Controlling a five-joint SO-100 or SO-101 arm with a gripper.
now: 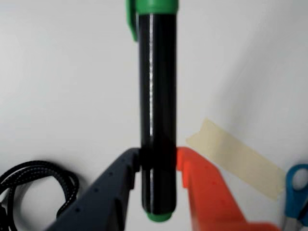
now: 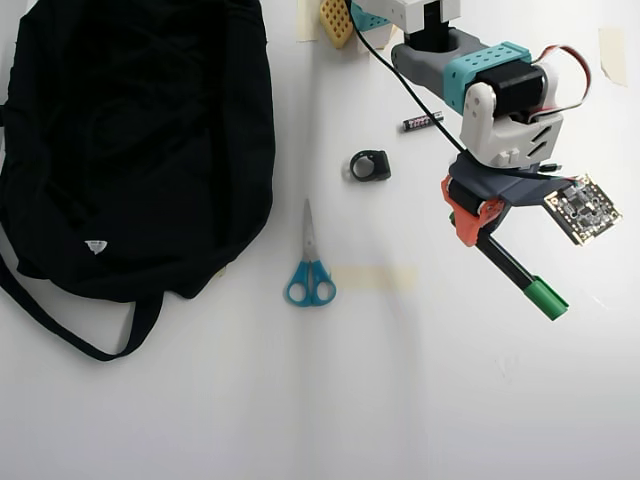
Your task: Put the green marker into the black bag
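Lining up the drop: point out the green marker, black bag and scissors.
green marker (image 2: 512,267), overhead view, black barrel.
black bag (image 2: 140,130), overhead view, middle of the fabric body.
scissors (image 2: 310,283), overhead view, blue handles.

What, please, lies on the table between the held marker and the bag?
In the overhead view, the scissors and a strip of tape lie between the marker, gripped in the hand, and the bag.

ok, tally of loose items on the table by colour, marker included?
Black: 3 - bag, battery, ring-shaped clip
Black and green: 1 - marker, held in the hand
Blue: 1 - scissors
Total: 5
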